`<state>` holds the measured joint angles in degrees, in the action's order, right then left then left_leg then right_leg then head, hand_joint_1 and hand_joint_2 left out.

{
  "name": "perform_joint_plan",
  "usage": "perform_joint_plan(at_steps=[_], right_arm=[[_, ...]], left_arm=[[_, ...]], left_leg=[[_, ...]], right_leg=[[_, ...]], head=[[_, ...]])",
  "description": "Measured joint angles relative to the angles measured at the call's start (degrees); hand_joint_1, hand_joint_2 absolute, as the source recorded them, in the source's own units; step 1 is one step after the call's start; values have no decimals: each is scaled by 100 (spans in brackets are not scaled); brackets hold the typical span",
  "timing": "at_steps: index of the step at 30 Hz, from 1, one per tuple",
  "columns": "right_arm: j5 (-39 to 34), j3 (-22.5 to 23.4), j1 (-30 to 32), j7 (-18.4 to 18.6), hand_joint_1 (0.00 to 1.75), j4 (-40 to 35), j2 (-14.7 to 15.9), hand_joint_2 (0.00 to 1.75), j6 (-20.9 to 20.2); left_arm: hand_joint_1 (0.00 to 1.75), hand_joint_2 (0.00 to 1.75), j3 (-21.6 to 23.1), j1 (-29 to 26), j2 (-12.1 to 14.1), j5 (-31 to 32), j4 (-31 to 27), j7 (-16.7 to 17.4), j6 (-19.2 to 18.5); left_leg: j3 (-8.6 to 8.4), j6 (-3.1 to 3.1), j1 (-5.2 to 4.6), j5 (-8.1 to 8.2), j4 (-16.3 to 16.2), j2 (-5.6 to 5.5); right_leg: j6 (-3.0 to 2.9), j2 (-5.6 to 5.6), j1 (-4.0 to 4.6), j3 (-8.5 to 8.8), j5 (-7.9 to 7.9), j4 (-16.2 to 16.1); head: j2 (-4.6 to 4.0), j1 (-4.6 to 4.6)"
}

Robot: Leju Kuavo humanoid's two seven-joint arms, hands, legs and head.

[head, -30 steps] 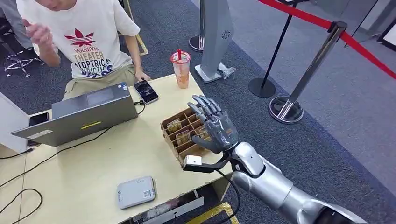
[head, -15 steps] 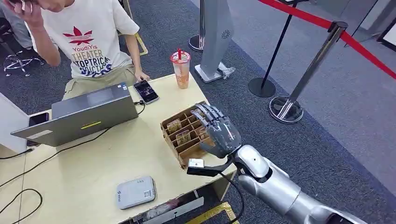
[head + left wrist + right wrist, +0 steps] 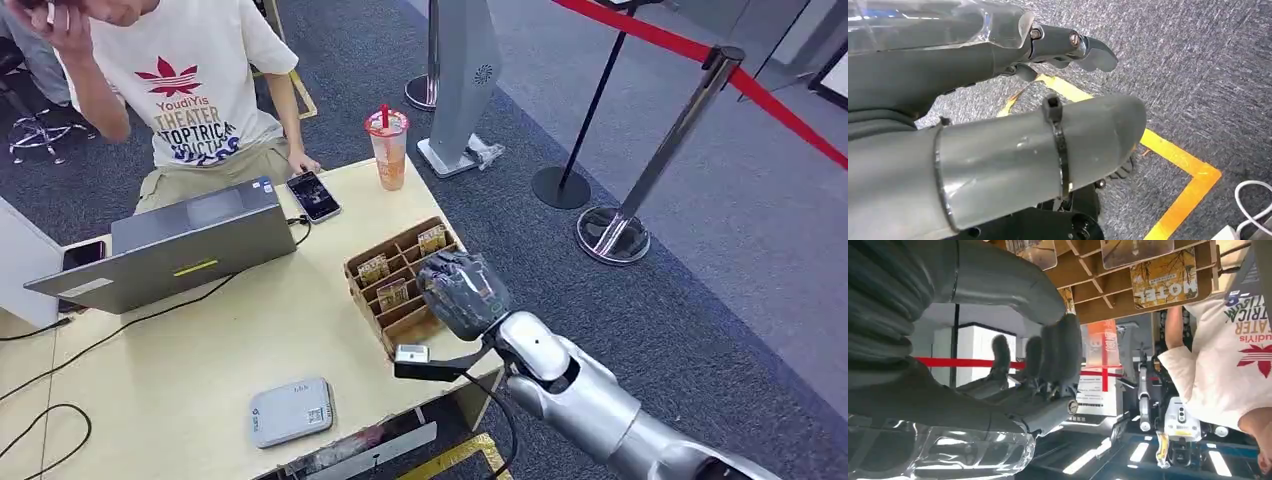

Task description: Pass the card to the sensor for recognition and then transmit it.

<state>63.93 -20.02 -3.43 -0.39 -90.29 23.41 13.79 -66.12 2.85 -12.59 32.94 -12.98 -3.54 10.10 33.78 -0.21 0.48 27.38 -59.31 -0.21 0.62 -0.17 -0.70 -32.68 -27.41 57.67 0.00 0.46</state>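
A brown cardboard organiser (image 3: 412, 322) stands on the table's right side, with yellow cards upright in its slots (image 3: 432, 238) (image 3: 373, 268). My right hand (image 3: 462, 290) hangs over its near right part, palm down and fingers curled toward the slots. In the right wrist view the bent fingers (image 3: 1058, 355) and the thumb (image 3: 1013, 285) nearly meet in front of a card (image 3: 1066, 297); whether they pinch it is unclear. A "MOTEL" card (image 3: 1163, 277) sits in a nearby slot. The grey-white sensor (image 3: 291, 410) lies near the front edge. My left hand (image 3: 998, 125) hangs over the carpet, fingers straight, holding nothing.
A person in a white T-shirt (image 3: 190, 90) sits at the far side behind a grey laptop (image 3: 170, 240). A phone (image 3: 313, 195) and an iced drink (image 3: 387, 148) stand beyond the organiser. Cables (image 3: 120, 330) cross the table's left. Stanchions (image 3: 612, 235) stand on the carpet to the right.
My right hand has tipped forward and sunk over the organiser, its fingers going from spread and upright to curled down. The person has raised a hand to the head.
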Motion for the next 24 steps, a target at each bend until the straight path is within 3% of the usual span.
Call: perform_joint_plan(at_steps=[24], right_arm=[[-35, -197, -743, -162, 93, 975, -326, 175, -256]], left_arm=[[0, 0, -4, 0, -11, 18, -61, 44, -31]], left_leg=[[0, 0, 0, 0, 0, 0]], right_leg=[[0, -1, 0, 0, 0, 1]], head=[[0, 0]])
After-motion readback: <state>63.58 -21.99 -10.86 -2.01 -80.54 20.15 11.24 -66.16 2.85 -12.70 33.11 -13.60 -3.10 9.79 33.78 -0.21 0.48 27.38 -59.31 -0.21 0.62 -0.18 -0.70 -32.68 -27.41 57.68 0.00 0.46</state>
